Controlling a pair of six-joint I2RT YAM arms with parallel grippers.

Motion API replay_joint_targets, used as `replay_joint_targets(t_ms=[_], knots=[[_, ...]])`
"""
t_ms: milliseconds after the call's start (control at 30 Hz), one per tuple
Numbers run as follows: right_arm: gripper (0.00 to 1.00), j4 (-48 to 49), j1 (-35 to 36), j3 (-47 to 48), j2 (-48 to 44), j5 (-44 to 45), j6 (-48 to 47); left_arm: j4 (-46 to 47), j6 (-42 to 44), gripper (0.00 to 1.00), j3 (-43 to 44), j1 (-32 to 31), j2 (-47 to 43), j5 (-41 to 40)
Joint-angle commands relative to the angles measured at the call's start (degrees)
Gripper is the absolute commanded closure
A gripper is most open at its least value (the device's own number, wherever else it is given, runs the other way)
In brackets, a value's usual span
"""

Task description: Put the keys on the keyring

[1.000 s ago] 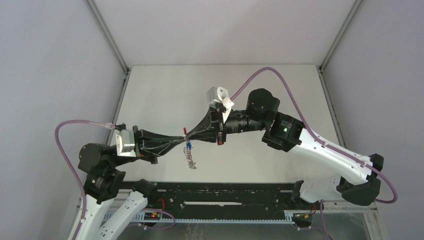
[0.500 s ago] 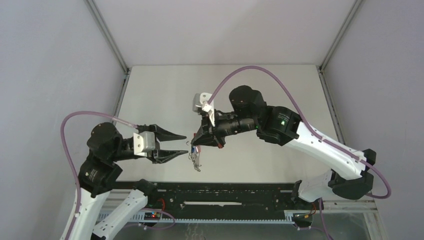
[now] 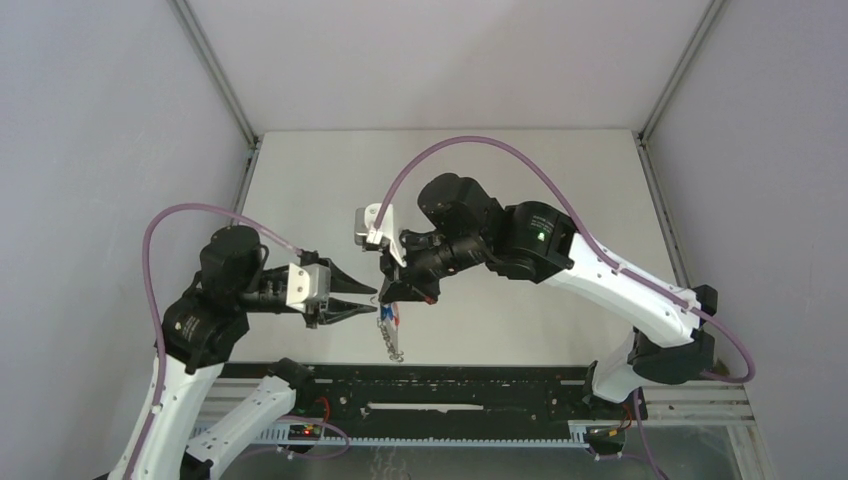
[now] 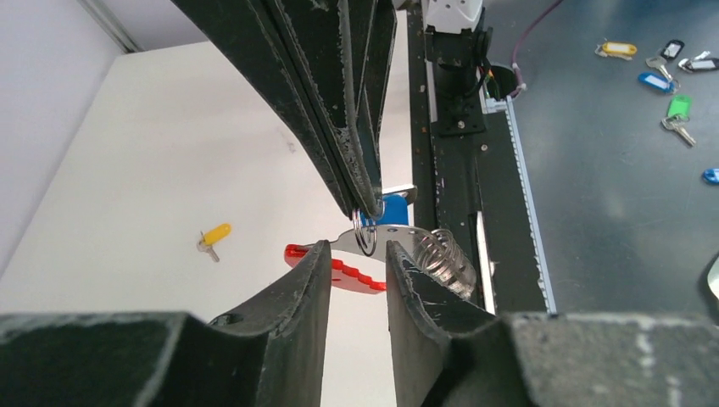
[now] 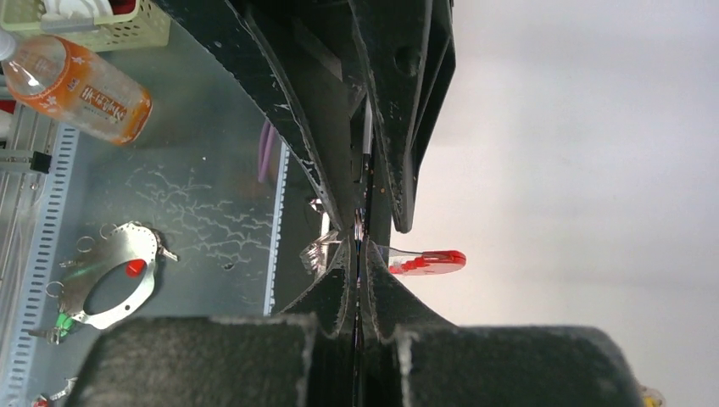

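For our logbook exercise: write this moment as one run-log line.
right gripper: shut on keyring, in air | left gripper: open around keyring | yellow key: on table

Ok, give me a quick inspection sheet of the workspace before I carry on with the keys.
Surface: white table, no spills seen.
Job's things: keyring hangs from the right claw, with the blue key hanging beside its ring; yellow key lies loose on the table.
Clutter: nothing seen.
Claws: right claw shut on the keyring's split ring; left claw open, fingers either side of that ring.
Cables: purple cables loop over both arms, apart from the claws.
Surroundings: spare key tags and a bottle lie off the table.
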Motion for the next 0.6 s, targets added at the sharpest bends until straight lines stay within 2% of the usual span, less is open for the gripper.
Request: replay_joint_targets(t_ms=[0, 267, 567], knots=[[1.0, -4.2, 1.0, 5.2, 2.1, 1.1, -2.2, -5.0, 4.8, 0.66, 3.5, -0.1, 1.0, 1.3], [1.0, -7.6, 1.9, 9.5, 4.9, 2.2, -3.0, -7.1, 6.4, 0.67, 4.2, -0.2, 0.9, 2.5], [1.0, -9.4, 2.3, 13.0, 7.4, 1.7, -3.3, -8.4, 8.5, 0.81, 3.9, -1.9, 1.8, 0.0]])
